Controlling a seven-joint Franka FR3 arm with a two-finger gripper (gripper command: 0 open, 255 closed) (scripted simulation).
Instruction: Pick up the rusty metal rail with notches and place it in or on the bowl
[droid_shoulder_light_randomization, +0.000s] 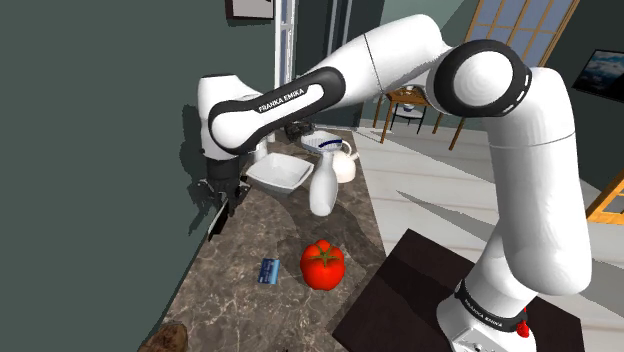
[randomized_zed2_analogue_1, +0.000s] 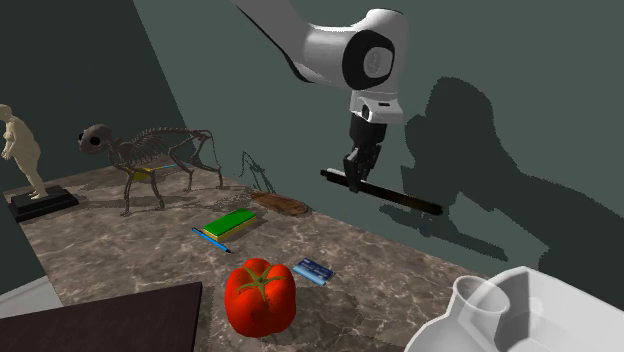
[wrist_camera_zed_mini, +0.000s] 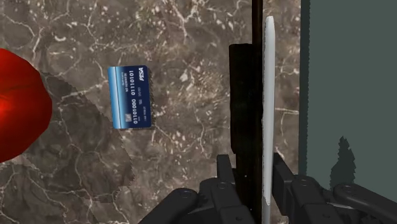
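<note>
My gripper (randomized_zed2_analogue_1: 357, 172) is shut on a long, dark, narrow rail (randomized_zed2_analogue_1: 395, 196), clasping it near one end. The rail hangs level above the marble counter, close to the grey-green wall. In the wrist view the rail (wrist_camera_zed_mini: 247, 95) runs straight out from between the fingers (wrist_camera_zed_mini: 224, 170), and a pale strip shows along one side of it. In the shoulder view the gripper (droid_shoulder_light_randomization: 222, 197) holds the rail (droid_shoulder_light_randomization: 214, 222) at the counter's wall side. The white square bowl (droid_shoulder_light_randomization: 280, 172) sits just beyond the gripper in that view. Its rim (randomized_zed2_analogue_1: 560, 290) shows at the second exterior view's lower right.
A white jug (droid_shoulder_light_randomization: 322, 190) and a white kettle (droid_shoulder_light_randomization: 341, 162) stand by the bowl. A red tomato (droid_shoulder_light_randomization: 322, 265) and a blue bank card (wrist_camera_zed_mini: 130, 97) lie on the counter (wrist_camera_zed_mini: 178, 57). Farther along are a green book (randomized_zed2_analogue_1: 232, 222), an animal skeleton (randomized_zed2_analogue_1: 150, 150) and a statue (randomized_zed2_analogue_1: 22, 150).
</note>
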